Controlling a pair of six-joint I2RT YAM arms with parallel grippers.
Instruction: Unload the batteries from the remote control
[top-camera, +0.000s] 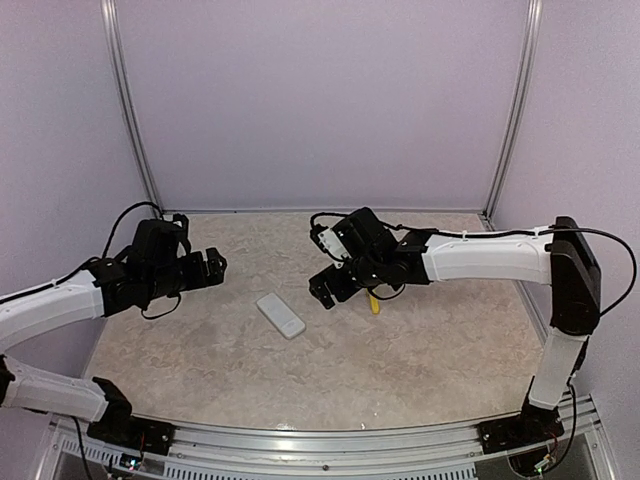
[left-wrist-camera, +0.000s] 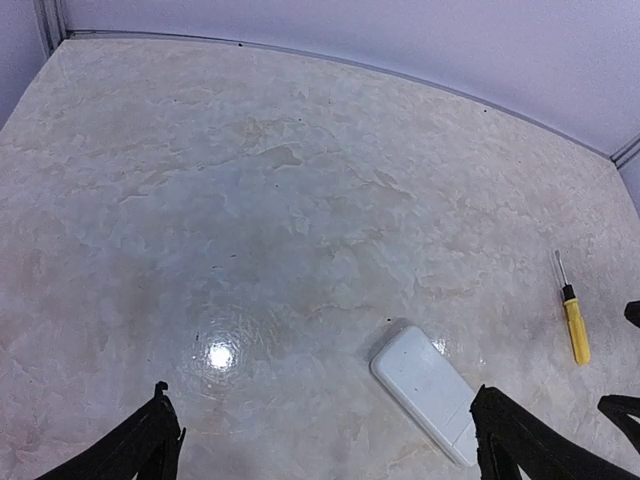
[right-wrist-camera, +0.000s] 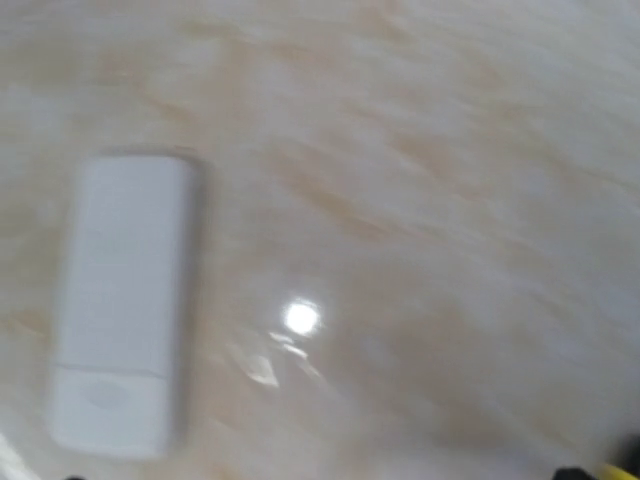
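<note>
1. White and flat, the small rounded-corner rectangular remote control (top-camera: 280, 315) lay on the beige marbled desk (top-camera: 420, 360), and neither arm touched it.
2. It sat at an angle, roughly between the two claws and a little nearer the arms' bases than either of them.
3. A seam crossed one short end of its upper face. The right wrist view was too blurred to tell more.
4. The left claw (left-wrist-camera: 320, 445) hung above the desk with its fingers spread wide, gripping nothing.
5. The right claw (top-camera: 320, 265) was likewise wide and empty, on the other side of the remote.
6. A thin yellow-handled screwdriver (top-camera: 374, 303) lay on the desk just beneath the right arm, apart from the remote.
</note>
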